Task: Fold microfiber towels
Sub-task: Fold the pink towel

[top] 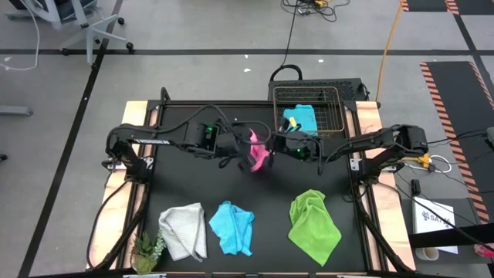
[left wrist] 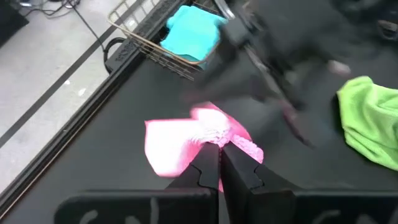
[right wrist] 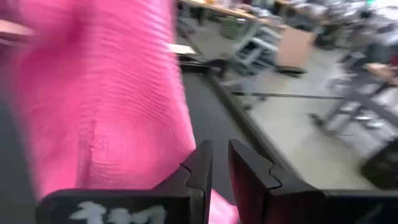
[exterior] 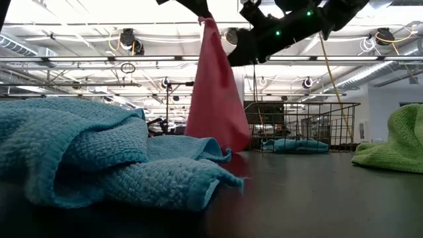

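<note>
The left gripper [left wrist: 221,163] has its jaws pressed together on the pink towel [top: 257,154], which hangs above the middle of the table [top: 340,232]. The right gripper [top: 275,144] is just beside it, jaws a little apart; whether it holds the cloth is not clear. I think this towel is being folded. Next, it needs laying flat. White-grey [top: 185,229], blue [top: 232,227] and green [top: 313,223] towels wait along the table's near edge. Another blue towel [top: 301,119] sits in the wire basket [top: 333,102] at the far edge. Behind is a big workshop room.

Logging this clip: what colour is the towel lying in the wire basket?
Light blue towel; clearest in the high view.
</note>
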You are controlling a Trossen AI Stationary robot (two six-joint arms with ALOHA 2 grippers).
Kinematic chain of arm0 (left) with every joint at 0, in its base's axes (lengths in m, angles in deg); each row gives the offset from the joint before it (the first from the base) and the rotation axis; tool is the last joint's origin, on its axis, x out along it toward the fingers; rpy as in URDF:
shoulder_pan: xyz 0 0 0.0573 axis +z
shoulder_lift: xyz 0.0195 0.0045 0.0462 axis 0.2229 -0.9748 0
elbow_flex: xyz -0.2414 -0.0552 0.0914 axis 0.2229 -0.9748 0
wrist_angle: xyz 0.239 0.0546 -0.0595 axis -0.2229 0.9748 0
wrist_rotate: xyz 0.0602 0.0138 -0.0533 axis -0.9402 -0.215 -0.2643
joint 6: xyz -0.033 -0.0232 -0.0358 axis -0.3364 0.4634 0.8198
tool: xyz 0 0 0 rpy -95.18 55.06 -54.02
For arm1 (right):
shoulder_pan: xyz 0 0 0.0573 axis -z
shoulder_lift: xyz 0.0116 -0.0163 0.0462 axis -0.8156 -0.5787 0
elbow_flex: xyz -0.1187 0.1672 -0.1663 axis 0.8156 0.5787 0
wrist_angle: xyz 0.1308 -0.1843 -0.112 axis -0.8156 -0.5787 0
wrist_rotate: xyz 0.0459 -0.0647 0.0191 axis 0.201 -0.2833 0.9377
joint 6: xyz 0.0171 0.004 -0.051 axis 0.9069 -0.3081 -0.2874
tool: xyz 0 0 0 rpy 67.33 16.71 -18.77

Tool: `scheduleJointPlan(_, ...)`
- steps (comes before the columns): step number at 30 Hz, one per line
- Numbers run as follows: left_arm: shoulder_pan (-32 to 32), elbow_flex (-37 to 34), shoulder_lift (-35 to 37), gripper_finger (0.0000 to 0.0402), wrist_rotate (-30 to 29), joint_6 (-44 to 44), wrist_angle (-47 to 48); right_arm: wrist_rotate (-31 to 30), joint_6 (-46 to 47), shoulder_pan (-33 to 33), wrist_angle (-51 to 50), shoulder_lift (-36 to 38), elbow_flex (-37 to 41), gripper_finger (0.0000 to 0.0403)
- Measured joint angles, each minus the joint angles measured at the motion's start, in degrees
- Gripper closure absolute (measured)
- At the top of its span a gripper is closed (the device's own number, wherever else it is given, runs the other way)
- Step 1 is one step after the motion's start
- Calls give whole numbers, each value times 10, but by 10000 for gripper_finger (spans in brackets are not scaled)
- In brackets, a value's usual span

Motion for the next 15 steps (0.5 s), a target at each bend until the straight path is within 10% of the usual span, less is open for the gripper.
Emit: scheduleJointPlan(15, 40, 0, 0, 396, -13, -16, -5, 23, 68, -73, -33, 0, 0, 358)
